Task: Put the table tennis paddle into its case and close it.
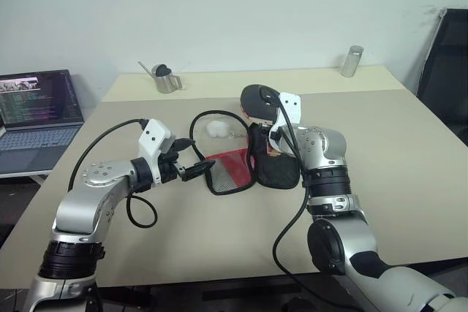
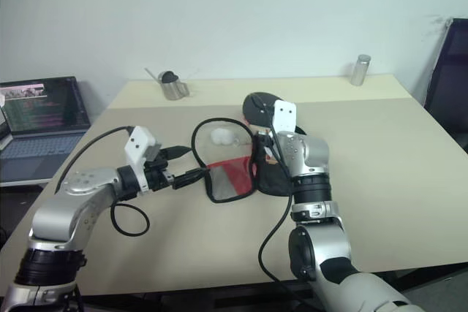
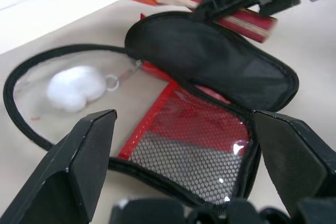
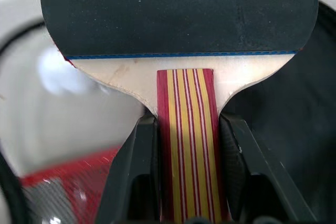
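the right tool (image 4: 184, 182) pinches the table tennis paddle (image 4: 178, 30) by its striped handle, a stiff, light thing held above the limp fabric case (image 1: 248, 166) lying unzipped on the worktop (image 1: 402, 151), the left tool (image 3: 184, 182) spread beside its soft rim.

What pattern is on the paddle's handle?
Red with thin yellow lengthwise stripes on the paddle's handle, clearest in the right wrist view.
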Controlling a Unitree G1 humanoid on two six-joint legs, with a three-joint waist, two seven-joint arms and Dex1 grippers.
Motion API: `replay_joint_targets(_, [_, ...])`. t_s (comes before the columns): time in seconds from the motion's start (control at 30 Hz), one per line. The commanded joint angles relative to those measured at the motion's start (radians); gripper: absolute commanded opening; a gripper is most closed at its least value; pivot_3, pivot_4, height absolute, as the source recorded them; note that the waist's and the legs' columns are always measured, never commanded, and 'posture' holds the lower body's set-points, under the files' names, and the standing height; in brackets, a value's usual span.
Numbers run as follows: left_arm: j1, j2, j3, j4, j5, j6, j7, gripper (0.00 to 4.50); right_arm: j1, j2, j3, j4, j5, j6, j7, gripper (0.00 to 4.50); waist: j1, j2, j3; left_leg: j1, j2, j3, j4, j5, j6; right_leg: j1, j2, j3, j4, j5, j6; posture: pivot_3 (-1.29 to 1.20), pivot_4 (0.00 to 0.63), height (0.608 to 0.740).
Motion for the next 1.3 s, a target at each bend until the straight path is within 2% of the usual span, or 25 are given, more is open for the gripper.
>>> replay_joint_targets(0.03, [0.002,0.000,0.010,-0.041,-0.003,-0.025,0.002,4.50,-0.012,0.024,0.026,-0.064,-0.012,0.040,-0.026,1.17,-0.001,0.000,0.000,0.000,0.000,0.000,0.000,0.000,0.000,0.000,0.000,0.000,0.000,0.000,0.000,0.00,0.150,0.740])
replay_joint_targets(0.3, [0.013,-0.006,0.010,-0.058,-0.009,-0.015,0.008,4.50,0.021,0.038,0.026,-0.057,-0.062,0.090,-0.099,1.17,-0.004,0.000,0.000,0.000,0.000,0.001,0.000,0.000,0.000,0.000,0.000,0.000,0.000,0.000,0.000,0.00,0.150,0.740])
replay_joint_targets(0.87, [0.020,0.005,0.018,-0.075,-0.014,0.007,0.009,4.50,0.044,0.057,0.006,0.033,-0.071,0.036,-0.112,1.17,-0.012,0.000,0.000,0.000,0.000,0.001,0.000,0.000,0.000,0.000,0.000,0.001,0.001,0.000,0.000,0.00,0.150,0.740])
replay_joint_targets(1.3, [0.030,0.010,0.020,-0.082,-0.013,0.011,0.013,4.50,0.081,0.117,0.063,-0.204,-0.061,0.196,-0.103,1.17,-0.012,0.000,0.000,0.000,0.000,0.001,0.000,0.000,0.000,0.000,0.000,0.001,0.001,0.000,0.000,0.00,0.150,0.740])
